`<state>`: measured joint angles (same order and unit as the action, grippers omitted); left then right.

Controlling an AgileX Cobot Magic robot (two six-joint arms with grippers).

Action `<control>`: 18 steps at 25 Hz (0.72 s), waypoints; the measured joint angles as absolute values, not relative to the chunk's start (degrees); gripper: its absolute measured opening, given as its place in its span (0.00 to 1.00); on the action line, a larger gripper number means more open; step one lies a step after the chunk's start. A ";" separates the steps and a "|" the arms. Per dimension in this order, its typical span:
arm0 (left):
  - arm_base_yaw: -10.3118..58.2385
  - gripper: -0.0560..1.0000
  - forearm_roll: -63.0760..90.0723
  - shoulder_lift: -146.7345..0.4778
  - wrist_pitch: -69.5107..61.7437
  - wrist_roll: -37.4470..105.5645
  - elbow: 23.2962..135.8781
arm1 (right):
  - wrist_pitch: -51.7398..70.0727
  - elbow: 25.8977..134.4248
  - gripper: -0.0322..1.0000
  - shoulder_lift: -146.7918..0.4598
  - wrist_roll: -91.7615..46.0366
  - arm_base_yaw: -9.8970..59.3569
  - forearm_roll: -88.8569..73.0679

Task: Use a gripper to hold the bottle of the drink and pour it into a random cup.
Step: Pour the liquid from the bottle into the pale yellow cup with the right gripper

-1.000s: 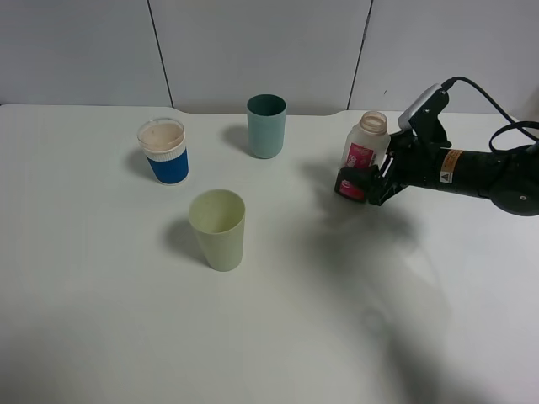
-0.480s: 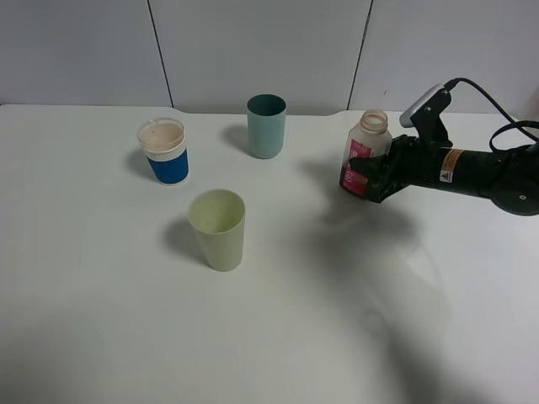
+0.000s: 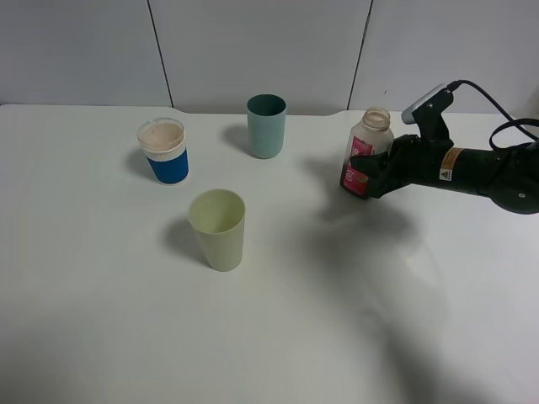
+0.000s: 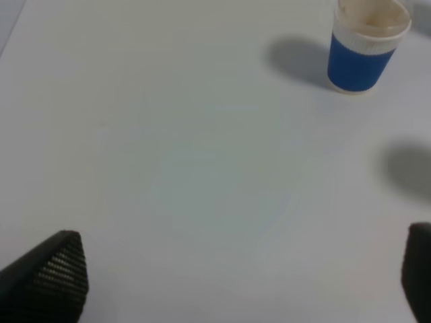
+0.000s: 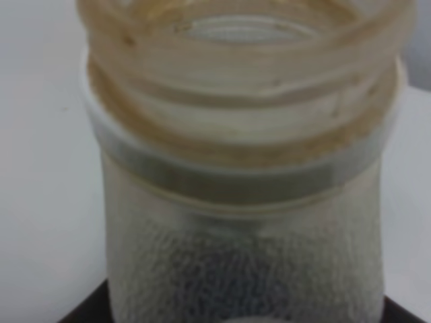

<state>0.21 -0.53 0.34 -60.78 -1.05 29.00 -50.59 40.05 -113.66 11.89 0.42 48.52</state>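
- The right pincer (image 3: 364,172) is pinching the bottle of the drink (image 3: 370,139) around its lower half, with the black fingers closed on the pink-red label.
- The bottle stands close to upright in that grip, with its wide neck rising above the fingers and its mouth uncapped. I cannot tell whether its base touches the worktop (image 3: 337,320).
- In the right wrist view the bottle (image 5: 246,155) fills almost the whole picture. It shows a threaded translucent neck with brownish residue, and dark liquid lower in the body.
- All three cups stand ahead of the right pincer's fingertips, and none of them touches it or the bottle.
- The teal-green tumbler (image 3: 266,126) is the nearest of them, ahead and off toward the back wall.
- The pale yellow-green cup (image 3: 217,229) stands well apart from the pincer, ahead and off toward the front of the worktop. It is upright with its mouth open.
- The blue cup with a white rim (image 3: 164,151) is farthest from the right pincer, beyond the other two.
- The left pincer (image 4: 239,279) is spread wide and holds nothing, with bare worktop between its fingertips. The blue cup (image 4: 360,47) stands well ahead of it, off to one side.
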 joint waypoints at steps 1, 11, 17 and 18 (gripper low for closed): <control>0.21 0.93 -0.53 0.34 -60.78 -1.05 29.00 | -49.10 40.53 0.40 -113.10 12.90 0.99 48.45; 0.21 0.93 -0.53 0.34 -60.78 -1.05 29.00 | -34.74 47.90 0.40 -109.83 18.04 9.06 50.01; 0.21 0.93 -0.53 0.34 -60.78 -1.05 29.00 | -29.74 52.80 0.40 -108.74 18.23 14.15 51.18; 0.21 0.93 -0.53 0.34 -60.78 -1.05 29.00 | -29.00 53.47 0.40 -108.66 18.23 14.90 51.22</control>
<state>0.21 -0.53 0.34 -60.78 -1.05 29.00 -29.00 53.47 -108.66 18.23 14.90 51.22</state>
